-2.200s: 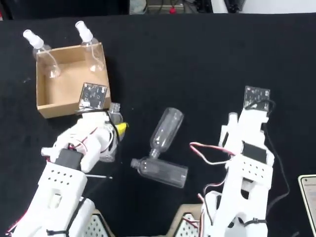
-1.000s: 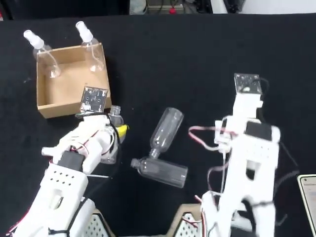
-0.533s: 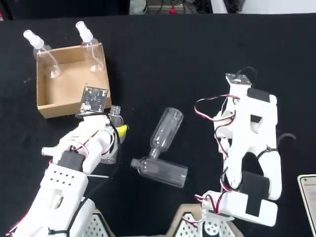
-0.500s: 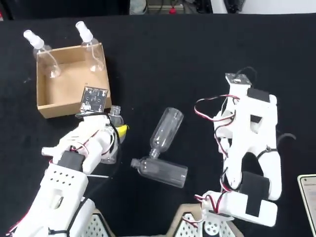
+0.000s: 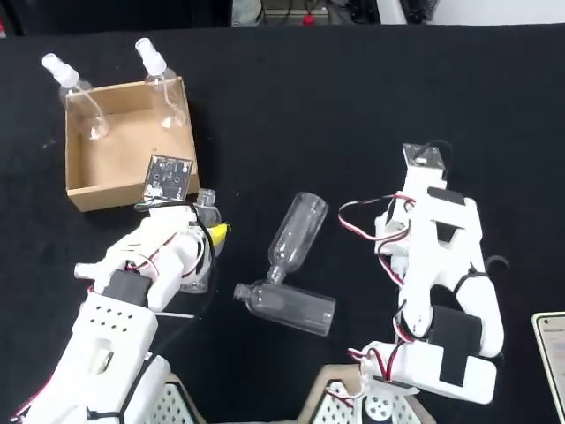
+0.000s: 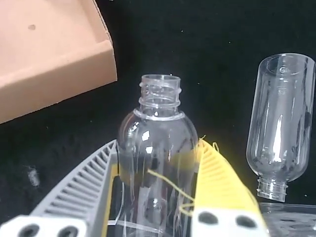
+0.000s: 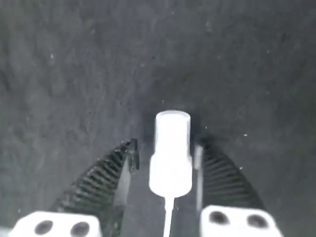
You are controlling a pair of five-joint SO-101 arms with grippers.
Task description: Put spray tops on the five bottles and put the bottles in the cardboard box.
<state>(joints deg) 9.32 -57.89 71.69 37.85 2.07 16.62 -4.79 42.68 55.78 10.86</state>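
Five bottles (image 5: 81,99) (image 5: 168,95) (image 6: 157,148) (image 5: 298,230) (image 5: 287,305), three spray tops (image 5: 55,66) (image 5: 148,53) (image 7: 172,153), one box (image 5: 97,196).

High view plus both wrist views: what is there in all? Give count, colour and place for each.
box: 1, brown cardboard, far left of the table
capped bottles: 2, clear with white tops, in the box at its far side
loose bottles: 2, clear, no tops, lying mid-table with necks close together
held bottle: 1, clear, no top, near the box's front corner
spray top: 1, white, between the right gripper's fingers
flat thing: 1, white, cut off at the table's right edge
table: 1, black
left gripper: grey and yellow fingers, shut on the held bottle
right gripper: dark fingers, closing on the spray top
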